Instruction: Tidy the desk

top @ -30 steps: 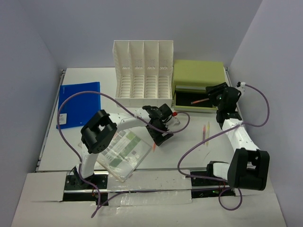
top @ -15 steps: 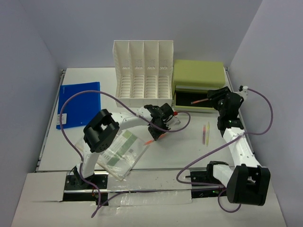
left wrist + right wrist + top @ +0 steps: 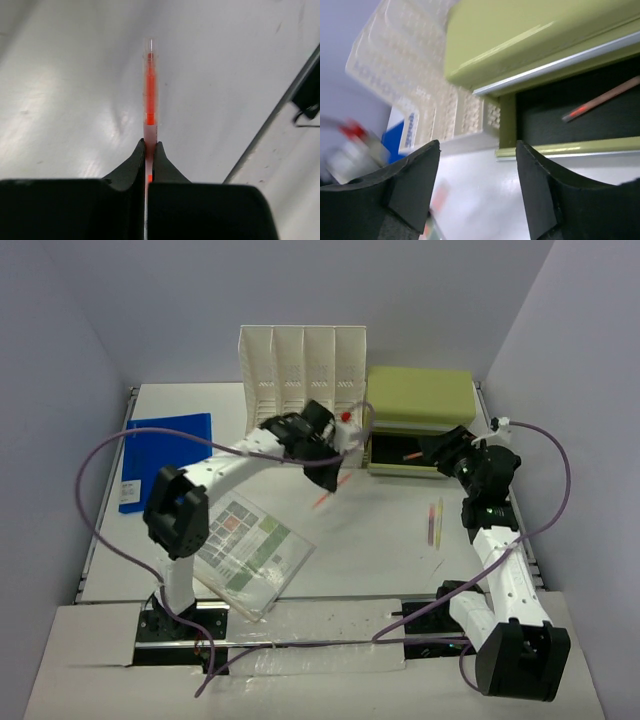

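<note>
My left gripper (image 3: pixel 149 146) pinches the pen (image 3: pixel 150 92) aloft; next I steer it to the spread right gripper (image 3: pixel 477 147), which takes it over.

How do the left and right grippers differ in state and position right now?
The left gripper has its fingers shut on an orange pen; the right gripper has its fingers spread apart and holds nothing. The left gripper hangs over bare desk; the right gripper faces the open drawer of the green drawer box. Both have black fingers.
</note>
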`<action>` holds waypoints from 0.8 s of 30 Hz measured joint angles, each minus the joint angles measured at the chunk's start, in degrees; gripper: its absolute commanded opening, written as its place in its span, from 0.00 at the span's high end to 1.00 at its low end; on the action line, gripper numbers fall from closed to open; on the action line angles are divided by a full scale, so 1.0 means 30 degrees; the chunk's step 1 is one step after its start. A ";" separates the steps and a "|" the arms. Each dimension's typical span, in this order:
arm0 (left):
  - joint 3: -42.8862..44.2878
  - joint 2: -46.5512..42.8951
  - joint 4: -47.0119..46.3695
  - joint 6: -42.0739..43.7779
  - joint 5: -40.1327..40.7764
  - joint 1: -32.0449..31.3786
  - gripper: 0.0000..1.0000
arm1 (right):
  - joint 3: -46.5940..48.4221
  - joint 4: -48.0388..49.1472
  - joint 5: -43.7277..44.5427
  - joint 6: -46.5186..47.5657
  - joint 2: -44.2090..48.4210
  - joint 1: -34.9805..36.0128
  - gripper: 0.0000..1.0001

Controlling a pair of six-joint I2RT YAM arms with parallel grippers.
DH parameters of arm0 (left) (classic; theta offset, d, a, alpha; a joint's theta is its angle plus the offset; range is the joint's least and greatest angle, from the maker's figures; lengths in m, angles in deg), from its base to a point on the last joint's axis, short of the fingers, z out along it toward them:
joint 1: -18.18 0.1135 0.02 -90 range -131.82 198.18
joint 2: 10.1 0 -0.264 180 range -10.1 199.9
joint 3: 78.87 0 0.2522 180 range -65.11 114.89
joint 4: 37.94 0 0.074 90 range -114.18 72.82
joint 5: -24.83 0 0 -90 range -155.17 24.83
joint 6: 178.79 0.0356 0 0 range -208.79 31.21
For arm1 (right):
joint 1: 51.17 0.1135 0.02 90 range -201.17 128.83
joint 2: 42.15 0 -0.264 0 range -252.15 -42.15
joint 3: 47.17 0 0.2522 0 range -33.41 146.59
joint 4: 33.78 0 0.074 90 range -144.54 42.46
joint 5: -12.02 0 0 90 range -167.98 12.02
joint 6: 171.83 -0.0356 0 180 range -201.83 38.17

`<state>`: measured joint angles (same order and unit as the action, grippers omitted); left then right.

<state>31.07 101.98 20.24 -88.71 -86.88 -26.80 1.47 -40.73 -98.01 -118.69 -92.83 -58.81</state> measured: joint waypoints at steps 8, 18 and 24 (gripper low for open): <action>0.0497 -0.3766 -0.1503 -0.1723 -0.3347 0.2101 1.00 | -0.0956 0.1743 -0.2148 0.0561 -0.0174 0.3943 0.13; 0.0395 -0.3894 -0.1592 -0.2143 -0.4250 0.1623 1.00 | -0.0834 0.5401 -0.2202 -0.1319 -0.3104 0.7093 0.34; 0.0263 -0.3894 -0.1585 -0.2144 -0.4235 0.1652 1.00 | -0.0718 0.7013 -0.2491 -0.2809 -0.5076 0.7380 0.42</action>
<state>31.86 90.30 15.48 -95.14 -99.59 -21.85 -0.68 -19.69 -105.49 -127.12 -108.05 -36.67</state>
